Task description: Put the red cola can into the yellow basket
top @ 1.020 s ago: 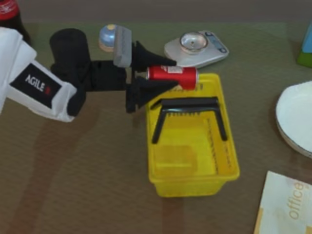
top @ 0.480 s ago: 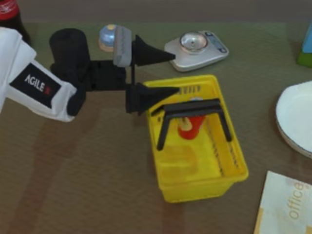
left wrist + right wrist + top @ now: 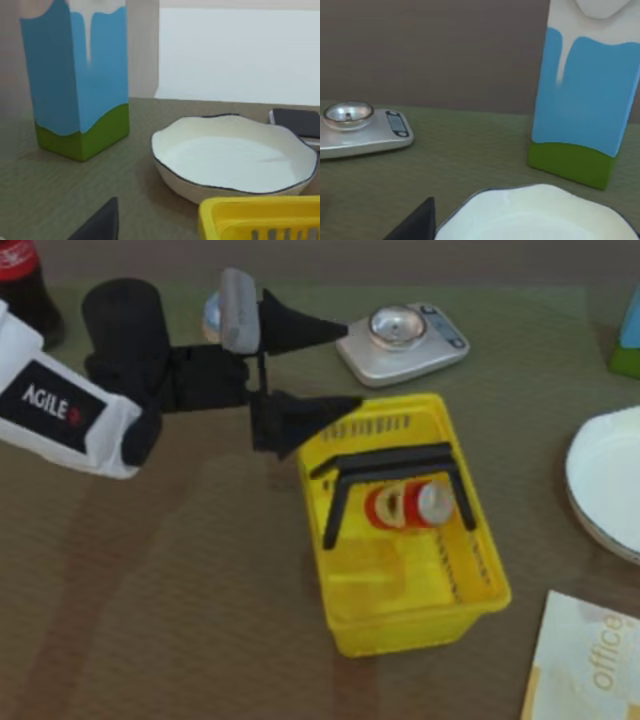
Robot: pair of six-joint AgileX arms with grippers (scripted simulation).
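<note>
On the table (image 3: pixel 180 620), the can (image 3: pixel 405 505) lies inside the basket (image 3: pixel 480 585); left gripper (image 3: pixel 335 368) empty, fingers spread, should retreat; right arm's fingers unclear.

Kitchen scale (image 3: pixel 403 338), white plate (image 3: pixel 610 480) — milk carton (image 3: pixel 80 80), cola bottle (image 3: pixel 22 280).

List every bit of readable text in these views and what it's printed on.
"AGILE", last character unclear: black patch on the left arm's white casing.
"office": pale booklet at the table's lower right in the top view.
Cola bottle's red label: white marks, too blurred to read.
Kitchen scale's display: nothing legible.
Red cola can, milk carton: no readable text.
</note>
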